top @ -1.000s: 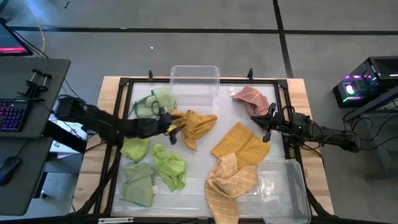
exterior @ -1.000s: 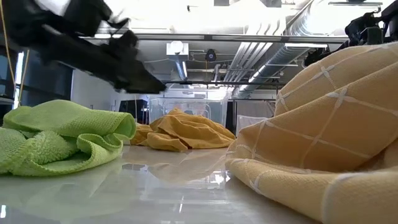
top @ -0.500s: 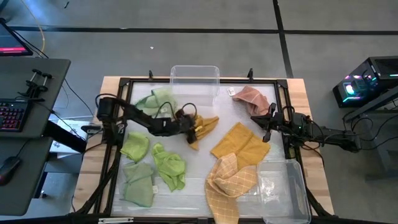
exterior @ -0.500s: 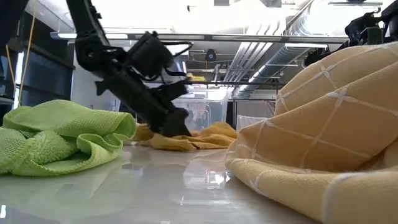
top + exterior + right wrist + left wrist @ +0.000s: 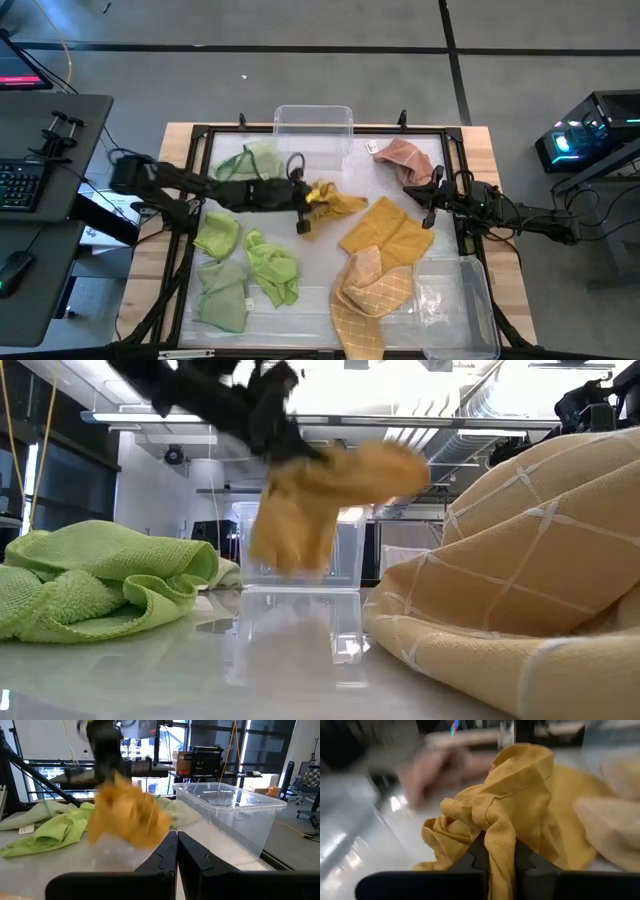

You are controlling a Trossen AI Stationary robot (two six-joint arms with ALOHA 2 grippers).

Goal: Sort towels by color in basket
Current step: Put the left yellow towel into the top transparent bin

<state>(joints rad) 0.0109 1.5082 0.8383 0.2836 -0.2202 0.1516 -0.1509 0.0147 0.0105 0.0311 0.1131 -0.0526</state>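
The left gripper (image 5: 307,197) is clamped on a mustard towel (image 5: 330,200), its fingers (image 5: 479,855) pinching a bunched fold of the cloth, which hangs clear of the table (image 5: 320,265) near its middle. In the low view the same towel (image 5: 325,495) dangles from the gripper (image 5: 275,420) in front of a clear plastic bin (image 5: 300,550). That bin (image 5: 313,125) stands at the far edge of the table, just beyond the lifted towel.

Beside the left arm, a light green towel (image 5: 250,160) lies near the far bin, and three more green towels (image 5: 245,270) lie together on the left side of the table, toward the near edge. To the right of the held cloth, a flat mustard towel (image 5: 385,230) lies on the table, and a checked mustard towel (image 5: 365,295) lies bunched nearer the front. A second clear bin (image 5: 455,305) sits at the near right corner.

The right gripper (image 5: 432,195) waits at the right side of the table, its fingers (image 5: 170,852) pressed together on nothing. A salmon pink towel (image 5: 405,157) lies just beside it, toward the far right corner.
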